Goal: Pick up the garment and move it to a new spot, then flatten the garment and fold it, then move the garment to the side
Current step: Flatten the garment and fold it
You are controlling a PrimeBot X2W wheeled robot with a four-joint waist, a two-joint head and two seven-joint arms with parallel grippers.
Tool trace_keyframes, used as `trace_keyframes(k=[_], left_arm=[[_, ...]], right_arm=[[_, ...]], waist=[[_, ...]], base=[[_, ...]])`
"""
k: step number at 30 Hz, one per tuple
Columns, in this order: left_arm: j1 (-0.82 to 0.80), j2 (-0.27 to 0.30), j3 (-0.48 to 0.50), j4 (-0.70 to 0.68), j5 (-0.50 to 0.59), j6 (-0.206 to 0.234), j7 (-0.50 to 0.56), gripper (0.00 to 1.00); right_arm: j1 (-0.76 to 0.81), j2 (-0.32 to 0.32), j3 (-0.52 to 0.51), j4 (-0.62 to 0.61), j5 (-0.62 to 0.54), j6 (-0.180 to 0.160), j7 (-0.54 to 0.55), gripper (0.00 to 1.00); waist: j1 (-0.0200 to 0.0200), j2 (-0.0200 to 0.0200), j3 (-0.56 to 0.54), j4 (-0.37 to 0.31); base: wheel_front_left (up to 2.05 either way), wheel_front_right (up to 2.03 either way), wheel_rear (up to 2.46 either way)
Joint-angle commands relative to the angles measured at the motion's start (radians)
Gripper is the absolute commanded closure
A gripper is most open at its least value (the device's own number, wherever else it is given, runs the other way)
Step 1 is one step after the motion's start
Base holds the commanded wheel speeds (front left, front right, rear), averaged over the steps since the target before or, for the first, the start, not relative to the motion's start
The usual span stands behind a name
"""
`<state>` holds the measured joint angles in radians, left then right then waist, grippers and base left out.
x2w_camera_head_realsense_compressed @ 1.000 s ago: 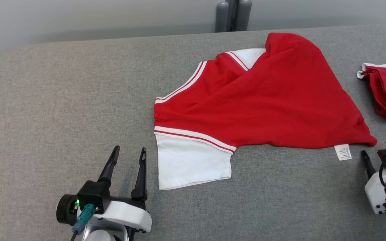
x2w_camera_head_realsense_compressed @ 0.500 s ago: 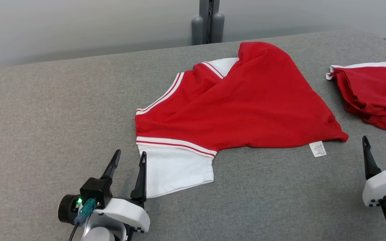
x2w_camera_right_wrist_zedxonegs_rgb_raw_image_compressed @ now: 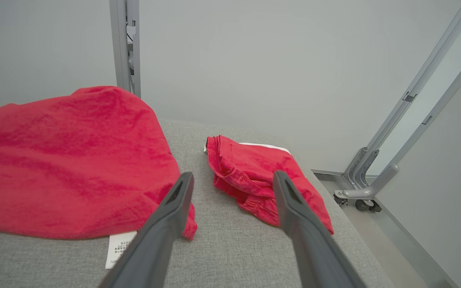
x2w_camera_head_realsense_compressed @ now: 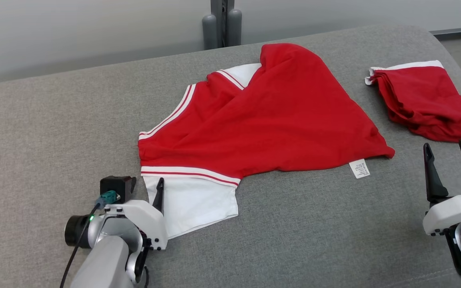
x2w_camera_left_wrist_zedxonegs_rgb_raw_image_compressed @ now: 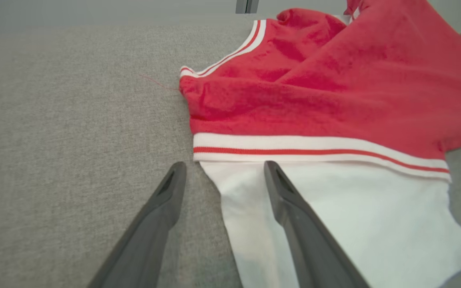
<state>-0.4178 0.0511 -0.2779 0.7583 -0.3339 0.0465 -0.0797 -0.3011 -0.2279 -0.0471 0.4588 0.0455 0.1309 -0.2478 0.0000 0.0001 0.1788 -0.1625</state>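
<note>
Shift: left gripper (x2w_camera_left_wrist_zedxonegs_rgb_raw_image_compressed: 224, 167) has tipped forward to the white sleeve (x2w_camera_head_realsense_compressed: 194, 200); head camera has swung right.
Shirt: red cotton T-shirt (x2w_camera_head_realsense_compressed: 278, 120), rumpled, mid grey fabric table (x2w_camera_head_realsense_compressed: 54, 132), long axis left-right.
Near arm: left gripper, spread and empty, straddling the white sleeve's left edge.
Far arm: right gripper (x2w_camera_head_realsense_compressed: 445, 145), spread and empty, right of the hem corner, apart.

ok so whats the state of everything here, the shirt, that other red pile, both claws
shirt: lying rumpled, folded over itself, not flat, label showing
folded red garment: folded, lying apart from the shirt
left claw: open, straddling the white sleeve edge, gripping nothing
right claw: open, empty, near the shirt's labelled corner
</note>
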Motion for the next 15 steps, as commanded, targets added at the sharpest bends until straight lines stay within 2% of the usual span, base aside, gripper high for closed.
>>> trace_keyframes(k=[1, 4, 5, 6, 7, 8, 11, 15], left_arm=[[-0.027, 0.011, 0.000, 0.016, 0.013, 0.011, 0.001, 0.00], [-0.048, 0.008, 0.000, 0.061, 0.003, 0.014, 0.000, 0.00], [-0.053, 0.009, -0.003, 0.072, 0.000, 0.009, -0.003, 0.13], [-0.057, 0.009, -0.008, 0.082, 0.000, 0.006, -0.006, 0.60], [-0.059, 0.008, -0.014, 0.091, -0.002, -0.002, -0.008, 0.88], [-0.060, 0.006, -0.021, 0.100, -0.006, -0.008, -0.008, 1.00], [-0.059, 0.005, -0.038, 0.113, -0.016, -0.019, -0.028, 1.00], [-0.052, 0.004, -0.051, 0.106, -0.031, -0.014, -0.075, 1.00]], right_arm=[[0.010, -0.002, 0.000, -0.013, 0.005, 0.000, 0.000, 0.00], [0.020, -0.001, -0.003, -0.033, 0.008, 0.000, 0.006, 0.00], [0.024, 0.000, -0.005, -0.039, 0.009, 0.000, 0.009, 0.00], [0.026, 0.000, -0.007, -0.044, 0.010, 0.000, 0.008, 0.00], [0.028, 0.000, -0.009, -0.048, 0.010, 0.000, 0.009, 0.00], [0.030, 0.000, -0.011, -0.051, 0.011, 0.000, 0.010, 0.00], [0.043, -0.001, -0.023, -0.059, 0.011, 0.000, 0.010, 0.00], [0.056, 0.002, -0.041, -0.065, 0.011, 0.000, 0.009, 0.00]], waist=[[0.0000, -0.0001, 0.006, -0.008], [0.0000, -0.0001, 0.008, -0.015], [0.0000, -0.0001, 0.008, -0.017], [0.0000, -0.0001, 0.007, -0.018], [0.0000, -0.0001, 0.005, -0.018], [0.0000, -0.0001, 0.003, -0.018], [0.0000, -0.0001, -0.007, -0.009], [0.0000, -0.0001, -0.025, 0.016]], base=[[0.00, 0.00, 0.00], [0.00, 0.00, 0.00], [0.00, 0.00, 0.00], [0.00, 0.00, 0.00], [0.00, 0.00, 0.00], [0.00, 0.00, 0.00], [0.00, 0.00, 0.00], [0.00, 0.00, 0.00]])
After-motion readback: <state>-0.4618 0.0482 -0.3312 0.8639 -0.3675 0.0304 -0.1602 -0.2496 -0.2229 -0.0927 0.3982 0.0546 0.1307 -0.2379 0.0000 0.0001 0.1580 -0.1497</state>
